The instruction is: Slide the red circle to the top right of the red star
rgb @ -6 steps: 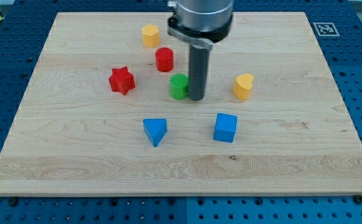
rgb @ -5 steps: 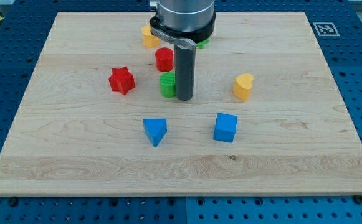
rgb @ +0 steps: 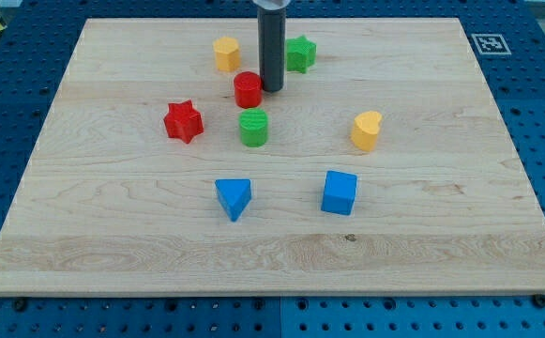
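Note:
The red circle stands on the wooden board, up and to the right of the red star. My tip rests on the board right beside the red circle's right side, touching it or nearly so. The dark rod rises out of the view's top. A green star sits just right of the rod, partly behind it.
A green cylinder stands just below the red circle. A yellow hexagon block is at the upper left of the circle, a yellow heart at the right. A blue triangle and a blue cube lie lower down.
My tip pushed the green cylinder a little to the left, then moved up the view to the red circle's right side. The arm's body has moved out of view.

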`<move>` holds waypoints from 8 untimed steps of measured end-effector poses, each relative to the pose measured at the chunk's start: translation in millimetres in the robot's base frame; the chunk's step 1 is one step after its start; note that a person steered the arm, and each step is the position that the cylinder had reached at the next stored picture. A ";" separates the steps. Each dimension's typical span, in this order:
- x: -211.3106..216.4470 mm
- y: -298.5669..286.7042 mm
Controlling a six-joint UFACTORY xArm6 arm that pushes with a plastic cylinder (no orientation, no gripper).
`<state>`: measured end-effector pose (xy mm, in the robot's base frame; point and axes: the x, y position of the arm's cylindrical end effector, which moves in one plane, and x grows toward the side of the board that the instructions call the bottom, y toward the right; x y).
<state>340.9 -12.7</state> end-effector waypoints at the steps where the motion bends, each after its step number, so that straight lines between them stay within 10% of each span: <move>1: 2.5 -25.7; 3: 17.0 -80.3; 6: 10.5 104.1; 8: -74.3 124.5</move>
<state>266.6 111.9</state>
